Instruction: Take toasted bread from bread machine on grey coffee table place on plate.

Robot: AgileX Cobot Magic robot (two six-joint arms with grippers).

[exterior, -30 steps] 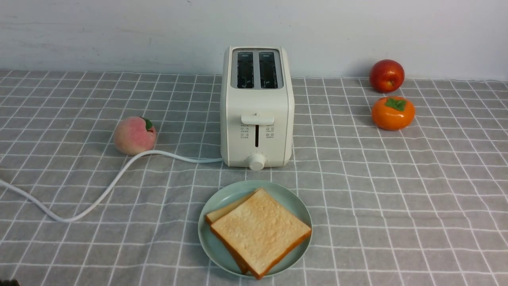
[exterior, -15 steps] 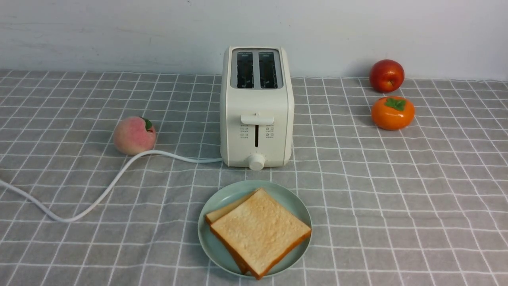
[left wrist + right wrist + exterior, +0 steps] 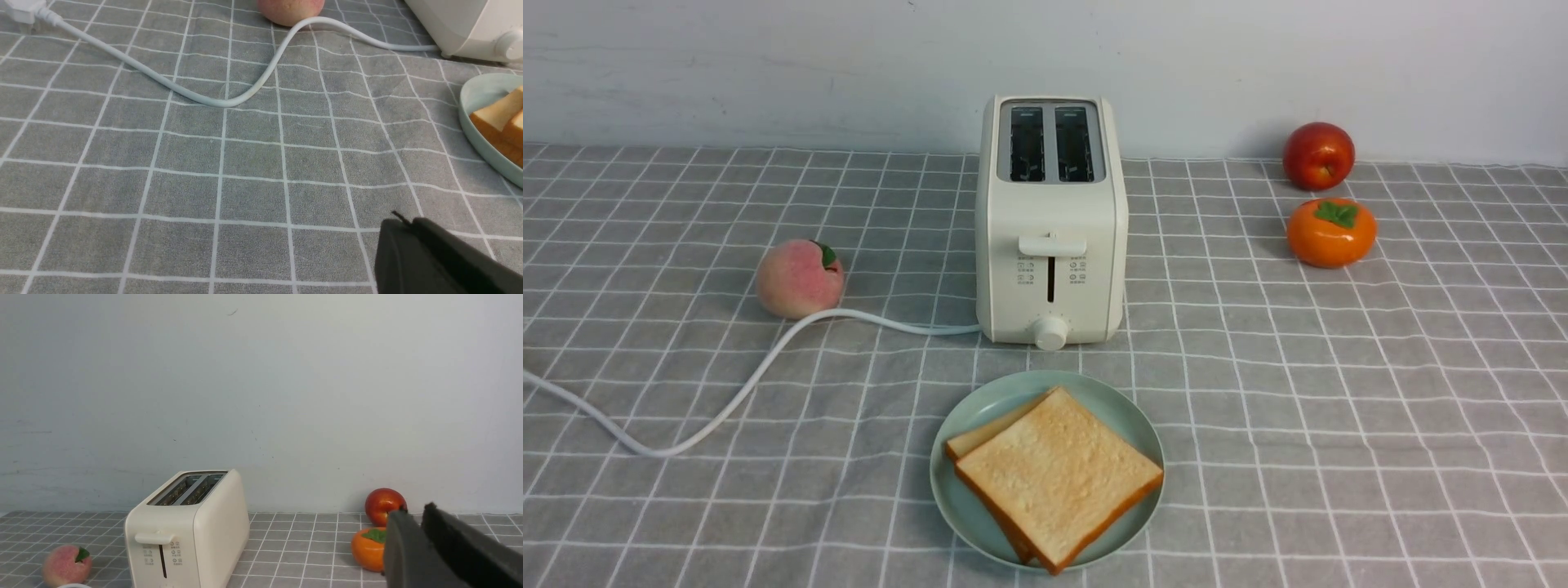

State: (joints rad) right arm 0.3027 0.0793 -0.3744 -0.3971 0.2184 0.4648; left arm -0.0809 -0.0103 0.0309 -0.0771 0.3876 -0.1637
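Two slices of toasted bread [image 3: 1058,474] lie stacked on the mint-green plate [image 3: 947,498], on the grey coffee table [image 3: 1339,408] just in front of the bread machine [image 3: 1052,237]. Both toaster slots look dark and hold nothing. Neither gripper shows in the front view. My left gripper [image 3: 408,222] hovers low over bare cloth to the left of the plate [image 3: 476,98], its fingers pressed together on nothing. My right gripper [image 3: 414,514] is raised to the right of the bread machine [image 3: 192,526], with a narrow gap between its tips and nothing in it.
The white cord [image 3: 727,400] curls from the toaster across the left of the table. A peach [image 3: 799,278] sits left of the toaster. A red apple [image 3: 1319,155] and an orange persimmon [image 3: 1331,233] stand at the back right, near the wall.
A dark bit of my left arm at the front view's lower left edge has slipped out of sight. Toast, plate and toaster have not moved.
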